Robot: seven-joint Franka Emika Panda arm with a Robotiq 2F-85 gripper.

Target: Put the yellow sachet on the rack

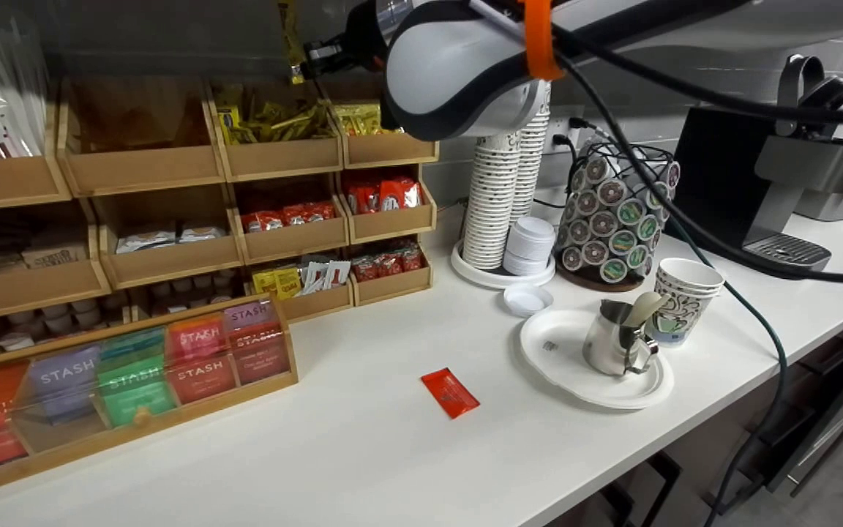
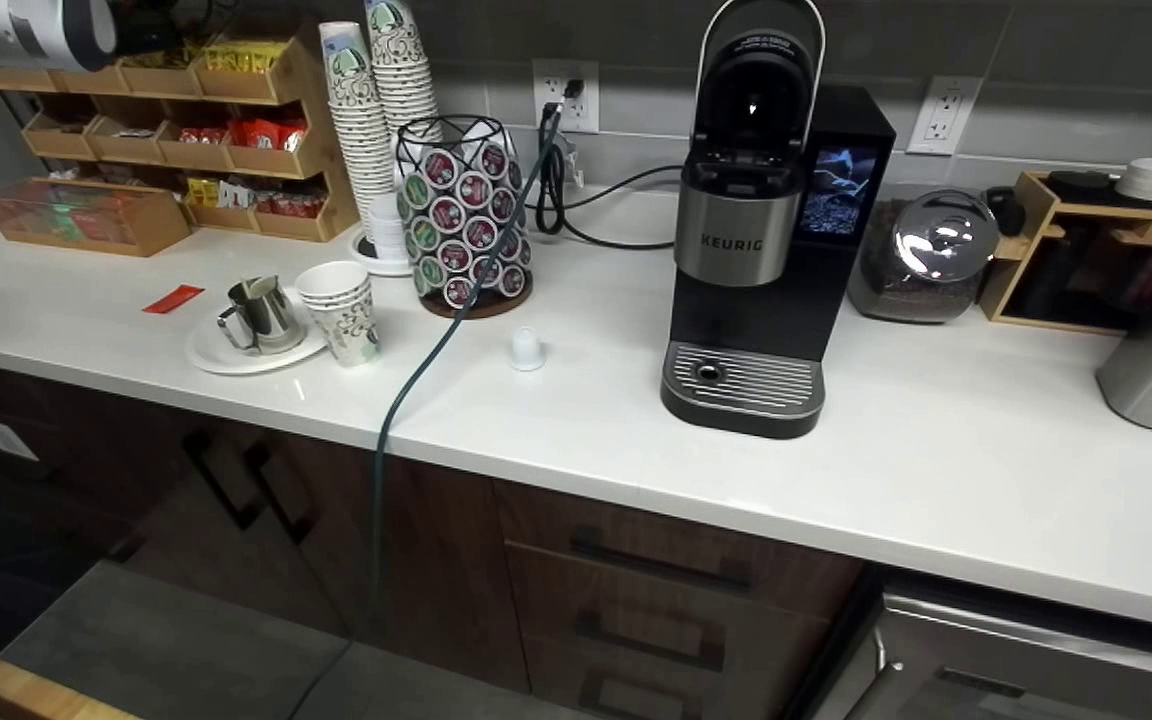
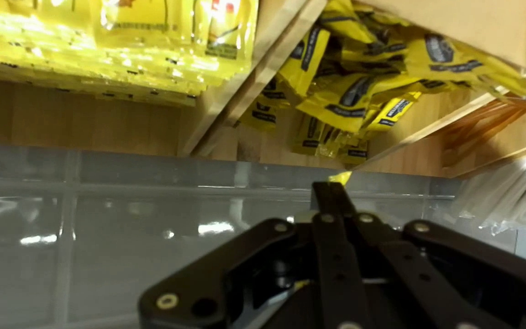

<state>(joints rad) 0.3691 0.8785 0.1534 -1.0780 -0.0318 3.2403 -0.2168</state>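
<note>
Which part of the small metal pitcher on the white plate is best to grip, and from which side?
Probably the metal pitcher is best gripped by its handle, coming from the front of the counter: it sticks out that way, while the paper cups stand at another side. Gripping from above looks worse, as a pale object rises from the mouth.

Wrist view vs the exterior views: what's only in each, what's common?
Only wrist: round silver screw heads on the black two-fingered gripper.
Only exterior: flat red rectangular sachet; silver metal pitcher on a white plate.
Shared: light-brown wooden tiered rack with yellow packets; wrist view and an exterior view also show the slim yellow sachet pinched in the gripper.
</note>
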